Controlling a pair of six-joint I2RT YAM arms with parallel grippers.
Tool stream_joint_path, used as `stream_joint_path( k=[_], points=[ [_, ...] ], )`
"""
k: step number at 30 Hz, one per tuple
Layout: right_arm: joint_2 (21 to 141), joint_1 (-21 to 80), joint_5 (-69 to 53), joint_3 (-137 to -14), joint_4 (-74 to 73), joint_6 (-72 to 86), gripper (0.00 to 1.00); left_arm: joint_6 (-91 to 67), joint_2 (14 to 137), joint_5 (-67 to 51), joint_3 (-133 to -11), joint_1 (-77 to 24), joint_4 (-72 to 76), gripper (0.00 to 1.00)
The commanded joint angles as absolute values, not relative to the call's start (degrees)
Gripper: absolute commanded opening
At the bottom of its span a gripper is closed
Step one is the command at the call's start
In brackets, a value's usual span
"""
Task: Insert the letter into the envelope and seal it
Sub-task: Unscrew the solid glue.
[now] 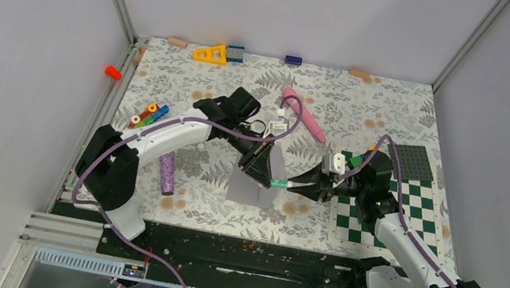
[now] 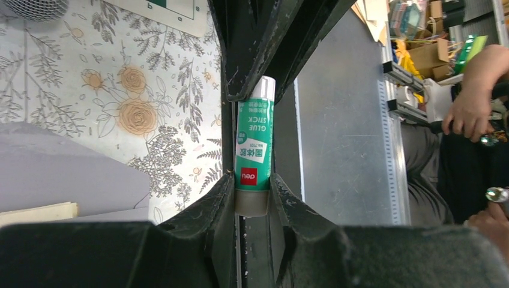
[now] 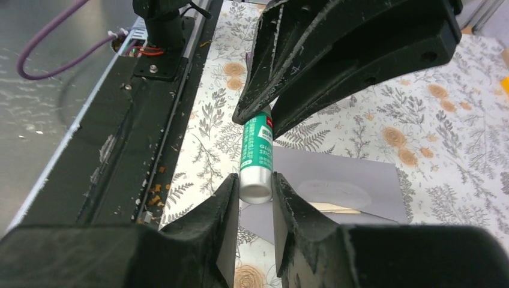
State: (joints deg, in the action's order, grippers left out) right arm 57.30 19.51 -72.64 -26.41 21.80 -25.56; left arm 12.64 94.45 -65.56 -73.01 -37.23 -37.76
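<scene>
Top cam: high at near edge, looks down on table. L/R wrist cams: close-up, facing each other, share glue stick + envelope.

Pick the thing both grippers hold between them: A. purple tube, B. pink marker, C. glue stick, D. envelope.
C: the green-and-white glue stick runs from the left gripper to the right gripper, each clamped on one end.
</scene>
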Motion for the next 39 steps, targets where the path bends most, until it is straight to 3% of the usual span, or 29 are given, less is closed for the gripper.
stream_joint_path(
  k=[1, 12, 24, 28, 31, 36, 39],
  points=[
    [58.9, 20.1, -71.4, -31.0, 19.2, -15.1, 0.19, 13.4, 87.8, -60.8, -72.5, -37.4, -31.6, 0.00],
    [67.9, 20.0, -70.5, -36.1, 33.7, 30.7, 0.21, 16.4, 80.4, -50.1, -69.3, -40.0, -29.2, 0.00],
    [76.4, 18.6, -69.2, -42.2, 32.0, 50.6, 0.31, 17.2, 78.1, -45.9, -68.0, -41.0, -27.7, 0.00],
    [73.7, 18.5, -70.2, -41.5, 29.6, 44.7, 0.57, 17.0, 78.3, -46.4, -68.1, -41.0, -27.7, 0.00],
    [69.6, 18.2, -73.0, -40.9, 26.3, 30.3, 0.73, 16.1, 79.4, -49.3, -68.3, -40.9, -27.7, 0.00],
    [60.7, 17.5, -69.9, -44.2, -4.7, -20.2, 0.82, 13.8, 83.2, -56.5, -69.3, -39.6, -28.5, 0.00],
    [56.5, 17.5, -66.5, -41.0, -8.9, -41.1, 0.83, 13.3, 86.6, -61.0, -70.7, -38.7, -30.7, 0.00]
  ],
)
